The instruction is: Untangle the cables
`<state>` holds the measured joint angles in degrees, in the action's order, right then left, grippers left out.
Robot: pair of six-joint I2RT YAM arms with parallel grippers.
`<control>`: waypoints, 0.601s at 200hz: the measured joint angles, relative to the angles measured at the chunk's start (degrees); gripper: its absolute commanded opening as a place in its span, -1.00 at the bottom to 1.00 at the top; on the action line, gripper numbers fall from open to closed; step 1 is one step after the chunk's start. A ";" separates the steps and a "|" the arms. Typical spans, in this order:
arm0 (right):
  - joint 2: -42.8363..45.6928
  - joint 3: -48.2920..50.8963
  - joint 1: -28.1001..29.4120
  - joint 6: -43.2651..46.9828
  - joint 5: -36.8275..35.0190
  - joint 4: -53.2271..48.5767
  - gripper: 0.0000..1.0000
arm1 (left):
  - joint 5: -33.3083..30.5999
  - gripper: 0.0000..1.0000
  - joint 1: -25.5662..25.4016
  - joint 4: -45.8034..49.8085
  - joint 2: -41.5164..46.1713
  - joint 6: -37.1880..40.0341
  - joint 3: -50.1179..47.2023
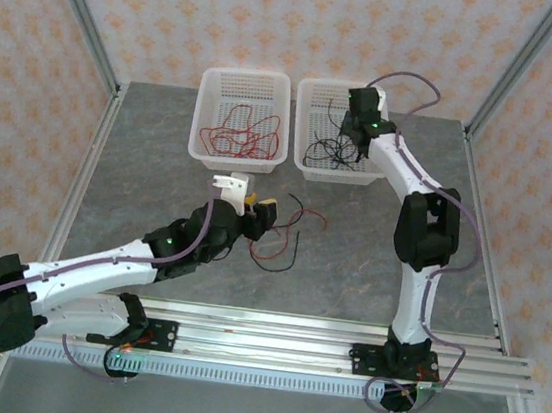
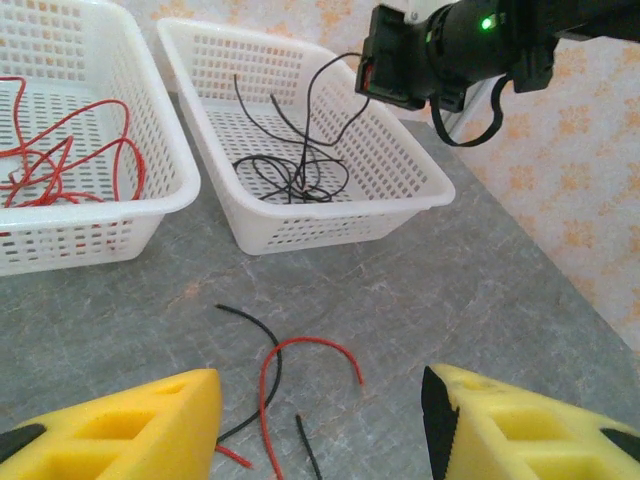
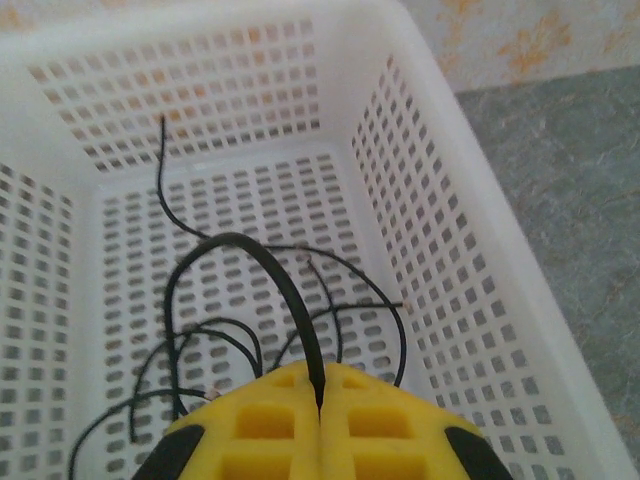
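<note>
left fingers (image 2: 150,415) released, hovering high over the bench (image 2: 480,300); a red cable (image 2: 300,345) and a loose black cable (image 2: 262,345) lie crossed just ahead of them, not yet sorted. farther back, red cables (image 2: 60,165) sit in the left basket (image 2: 165,195). right fingers (image 3: 290,420) clenched on the held black cable (image 3: 285,285) above the right basket (image 2: 400,200), over its black pile (image 2: 295,175). step in hand, i judge: depositing black. next calls for opening there; dangling ends could catch the perforated wall.

White links and black joint housings on left arm (image 1: 87,269) and right arm (image 1: 399,164). Purple-grey cabling (image 1: 410,77) routed externally; green indicator (image 1: 169,245) lit. Yellow finger pads (image 2: 130,425), recessed.
</note>
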<state>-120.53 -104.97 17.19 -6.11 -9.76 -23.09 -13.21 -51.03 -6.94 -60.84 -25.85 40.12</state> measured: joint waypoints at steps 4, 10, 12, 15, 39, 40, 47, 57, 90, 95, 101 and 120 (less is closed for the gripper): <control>-0.44 -0.17 0.00 0.02 -0.15 -0.42 -1.00 | -0.20 0.13 0.00 0.50 0.37 -0.09 0.00; -1.25 -0.44 0.00 0.24 -0.26 -1.25 -1.00 | -0.48 0.13 0.00 1.20 0.83 -0.28 0.00; -1.55 -0.48 0.00 0.35 -0.26 -1.46 -1.00 | -0.59 0.13 0.00 1.44 0.98 -0.33 0.00; -1.86 -0.52 0.00 0.42 -0.33 -1.88 -1.00 | -0.72 0.13 0.00 1.70 1.20 -0.50 0.00; -4.26 -1.20 0.00 0.90 -0.35 -5.51 -1.00 | -1.29 0.13 0.00 5.01 2.75 -1.36 0.02; -4.44 -1.31 0.00 0.92 -0.35 -5.73 -1.00 | -1.31 0.13 0.00 5.09 2.78 -1.36 0.02; -5.14 -1.95 0.00 1.09 -0.35 -6.75 -0.95 | -1.46 0.13 0.00 6.08 3.10 -1.60 0.09; -6.27 -3.08 0.00 1.09 -0.33 -7.93 -0.85 | -1.90 0.13 0.00 7.52 3.54 -1.86 0.22; -7.76 -5.27 0.00 1.88 -0.37 -10.82 -0.55 | -2.64 0.13 0.00 10.88 5.05 -3.30 0.24; -7.78 -5.42 0.00 2.01 -0.39 -11.17 -0.51 | -2.75 0.13 0.00 11.32 5.25 -3.58 0.24; -7.80 -5.66 0.00 1.99 -0.52 -11.54 -0.47 | -2.89 0.13 0.00 11.80 5.38 -3.85 0.26; -7.89 -6.67 0.00 1.95 -1.03 -13.11 -0.37 | -3.45 0.13 0.00 13.25 5.68 -4.57 0.31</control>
<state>-128.42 -111.63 17.19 -4.16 -10.79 -36.21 -16.67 -51.03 6.31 -55.16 -30.41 40.42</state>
